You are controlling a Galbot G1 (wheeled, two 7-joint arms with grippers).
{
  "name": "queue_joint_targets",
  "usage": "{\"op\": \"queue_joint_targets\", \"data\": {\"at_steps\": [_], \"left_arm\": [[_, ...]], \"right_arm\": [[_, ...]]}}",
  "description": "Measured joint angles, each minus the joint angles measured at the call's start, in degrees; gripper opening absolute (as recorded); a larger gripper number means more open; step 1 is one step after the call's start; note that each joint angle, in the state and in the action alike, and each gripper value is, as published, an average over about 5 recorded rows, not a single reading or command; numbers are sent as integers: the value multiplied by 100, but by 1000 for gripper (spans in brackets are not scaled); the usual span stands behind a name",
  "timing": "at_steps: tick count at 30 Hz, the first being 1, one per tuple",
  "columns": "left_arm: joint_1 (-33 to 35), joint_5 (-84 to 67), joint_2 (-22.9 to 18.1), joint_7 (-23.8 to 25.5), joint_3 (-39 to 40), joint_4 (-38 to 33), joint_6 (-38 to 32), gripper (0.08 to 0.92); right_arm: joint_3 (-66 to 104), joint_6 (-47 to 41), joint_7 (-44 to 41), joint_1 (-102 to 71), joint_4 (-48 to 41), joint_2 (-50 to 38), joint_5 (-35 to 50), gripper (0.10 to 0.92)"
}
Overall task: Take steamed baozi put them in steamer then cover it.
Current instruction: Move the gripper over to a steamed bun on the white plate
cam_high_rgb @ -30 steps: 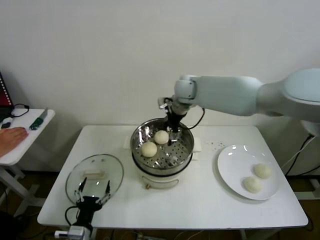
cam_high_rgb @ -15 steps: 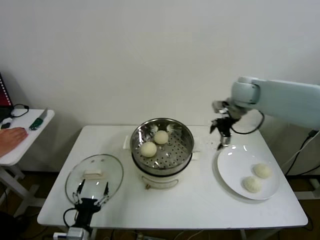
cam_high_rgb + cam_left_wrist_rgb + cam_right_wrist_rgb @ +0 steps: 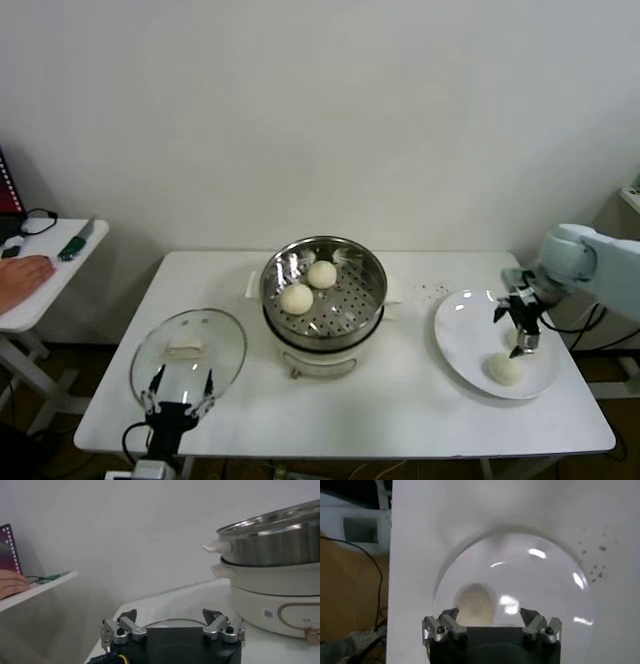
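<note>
1. Two steamed baozi (image 3: pixel 309 286) already sat in the steamer (image 3: pixel 324 295), mid-desk (image 3: pixel 400 400). Neither touched the wall.
2. Two more were left on the white plate (image 3: pixel 465 335) at the desk's right side. One showed clear near the front (image 3: pixel 505 368); the other was mostly hidden behind the right end effector (image 3: pixel 521 340).
3. Right end effector hung over the plate, fingers spread apart, nothing between them. The right wrist view showed one bun (image 3: pixel 476 605) just ahead of the open fingers (image 3: pixel 445 622), slightly off centre. No contact that I could see.
4. Left end effector (image 3: pixel 178 392) was parked at the desk's front-left edge, fingers apart, empty, just beside the cover (image 3: pixel 190 350).
5. The cover lay flat on the desk left of the steamer, with its white handle (image 3: pixel 188 348) facing up.
6. Handling call, buns: probably light, soft and easily dented. I'd straddle the dome at its widest part and close gently; a hard squeeze could deform it, and a smooth skin might slip if gripped too high.
7. Handling call, cover: rigid, likely heavier, and breakable glass. I'd grip across the oblong handle's narrow side, not the rim.
8. Progress judged half done on buns; cover step not yet started.
</note>
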Motion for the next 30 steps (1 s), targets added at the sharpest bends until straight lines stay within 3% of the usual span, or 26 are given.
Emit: {"op": "queue_joint_targets", "data": {"at_steps": [26,30], "left_arm": [[97,77,-42,-9,-78,72,-10,823],[91,79,-43,-9,-66,75,-8,823]], "right_arm": [[1447,198,69,-1758,-787,243,-766,822],[1494,235,57,-1804,-874,309,-807,782]]}}
